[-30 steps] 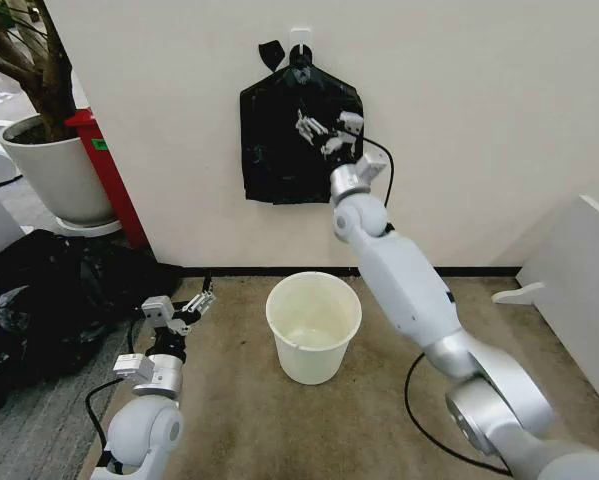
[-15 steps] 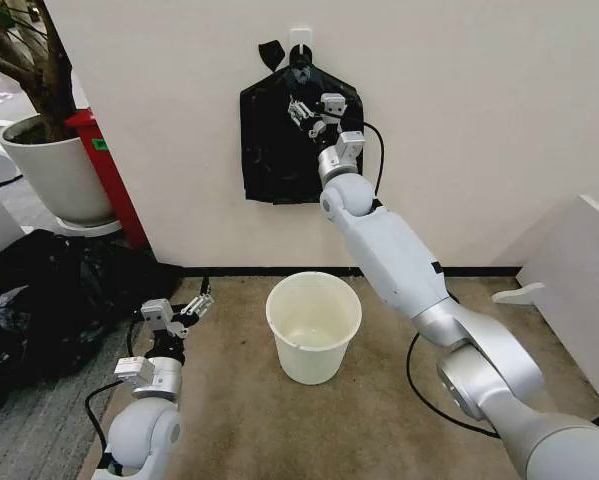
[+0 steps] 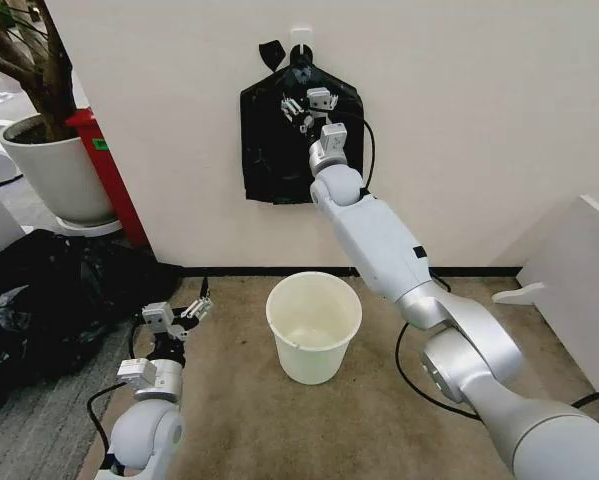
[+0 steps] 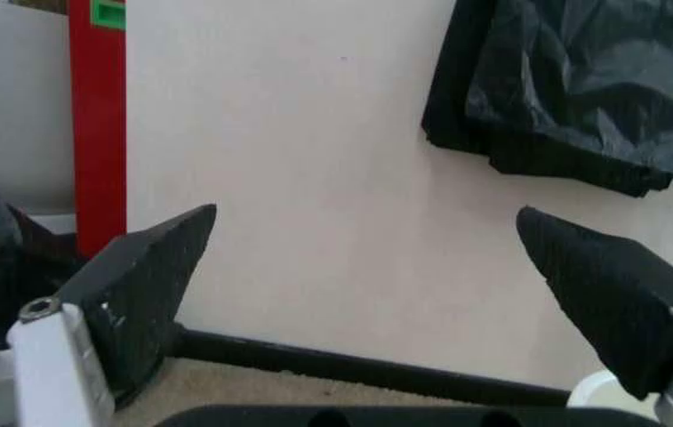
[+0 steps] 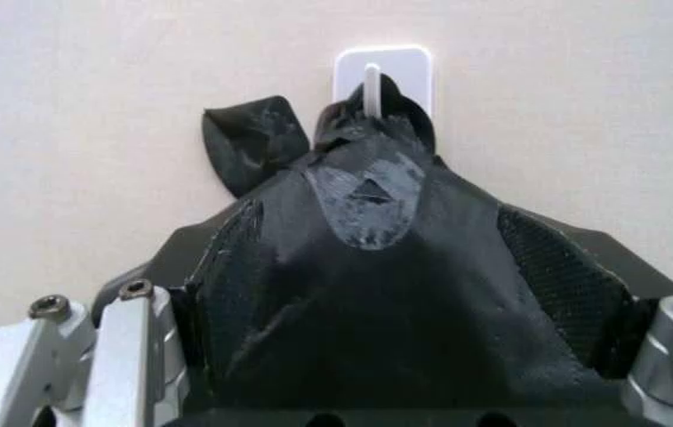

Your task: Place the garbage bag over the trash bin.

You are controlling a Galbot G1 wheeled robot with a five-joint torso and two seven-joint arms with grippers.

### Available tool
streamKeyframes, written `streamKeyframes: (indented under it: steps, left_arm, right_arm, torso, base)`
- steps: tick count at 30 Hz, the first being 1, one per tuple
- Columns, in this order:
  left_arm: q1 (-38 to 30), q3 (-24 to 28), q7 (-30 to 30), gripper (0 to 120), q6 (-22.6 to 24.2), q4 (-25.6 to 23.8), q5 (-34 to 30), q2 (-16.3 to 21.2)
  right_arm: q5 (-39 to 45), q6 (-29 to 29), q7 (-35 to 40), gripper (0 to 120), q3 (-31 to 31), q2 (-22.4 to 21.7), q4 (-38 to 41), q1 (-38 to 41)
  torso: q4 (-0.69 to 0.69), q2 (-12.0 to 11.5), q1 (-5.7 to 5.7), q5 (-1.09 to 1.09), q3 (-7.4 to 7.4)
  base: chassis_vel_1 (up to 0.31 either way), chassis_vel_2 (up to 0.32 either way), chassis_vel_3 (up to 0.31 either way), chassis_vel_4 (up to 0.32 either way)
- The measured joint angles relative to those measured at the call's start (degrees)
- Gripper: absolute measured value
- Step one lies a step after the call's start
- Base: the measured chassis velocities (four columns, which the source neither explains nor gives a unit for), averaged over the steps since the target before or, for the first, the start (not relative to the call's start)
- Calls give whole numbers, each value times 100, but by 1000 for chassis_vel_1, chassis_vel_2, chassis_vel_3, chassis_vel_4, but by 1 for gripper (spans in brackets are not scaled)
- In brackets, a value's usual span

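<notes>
The trash bin [image 3: 314,325], a small cream-white bucket, stands upright on the brown floor by the wall. The garbage bag itself is in view: above the bin, a flat square black bundle [image 3: 274,150] with a knotted top hangs from a white wall hook [image 5: 381,71]. My right gripper [image 3: 301,103] is raised to the bundle's upper part, just under the hook. In the right wrist view the right gripper [image 5: 396,276] is open, one black pad on each side of the bundle's neck. My left gripper [image 3: 194,306] is well above the floor, left of the bin, open and holding nothing [image 4: 366,267].
A white plant pot [image 3: 54,170] with a tree stands at the far left, beside a red post [image 3: 104,165]. A sprawling heap of black plastic [image 3: 49,290] lies on the floor at left. A white panel [image 3: 579,290] leans at right. A black cable [image 3: 419,385] trails over the floor.
My right arm has carried its gripper up and to the left across the hanging bundle, closer to the hook. The left arm and the bin have hardly moved.
</notes>
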Motion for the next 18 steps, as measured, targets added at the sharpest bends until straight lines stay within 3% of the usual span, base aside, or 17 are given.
streamKeyframes:
  steps: [5,8,12,14,18]
  left_arm:
    - [-3,20,-23,100,0,31,48,-12]
    - [-2,26,-27,100,5,32,67,-20]
    - [11,20,-44,100,8,32,82,-21]
    - [13,17,-47,100,8,32,83,-21]
    - [27,9,-66,100,8,20,84,-18]
  right_arm:
    - [-87,44,-22,58,62,23,-149,57]
    - [-113,68,-46,55,72,36,-217,94]
    - [-128,92,-54,39,97,73,-300,131]
    - [-128,93,-55,37,97,77,-301,132]
    - [-124,97,-62,19,80,92,-301,131]
  torso:
    - [0,0,0,0,0]
    - [0,0,0,0,0]
    - [0,1,0,0,0]
    - [1,1,0,0,0]
    - [1,1,0,0,0]
  base:
    - [0,0,0,0]
    - [0,0,0,0]
    - [0,0,0,0]
    - [0,0,0,0]
    - [0,0,0,0]
